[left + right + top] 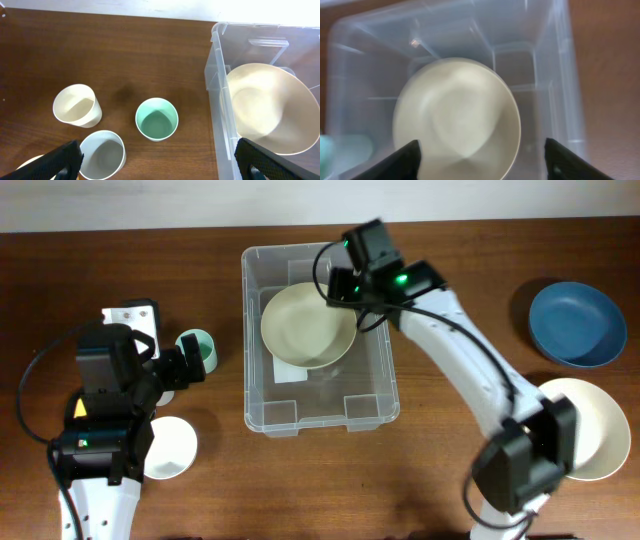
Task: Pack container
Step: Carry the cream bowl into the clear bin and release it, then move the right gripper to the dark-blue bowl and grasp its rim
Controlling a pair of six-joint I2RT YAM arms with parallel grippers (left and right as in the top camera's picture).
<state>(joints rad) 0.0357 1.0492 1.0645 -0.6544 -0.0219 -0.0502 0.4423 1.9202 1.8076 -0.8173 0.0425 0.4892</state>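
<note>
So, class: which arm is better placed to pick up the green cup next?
Left. The left gripper hovers open just by the green cup. The right gripper is open over the bowl inside the container, whose wall stands between it and the cup.

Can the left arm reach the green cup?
Probably yes. The green cup stands upright just ahead of the open left gripper, and nothing sits between them.

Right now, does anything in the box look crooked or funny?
A little. The cream bowl inside the clear container seems to lean at a tilt instead of lying flat on the bottom. Nothing looks spilled or broken.
</note>
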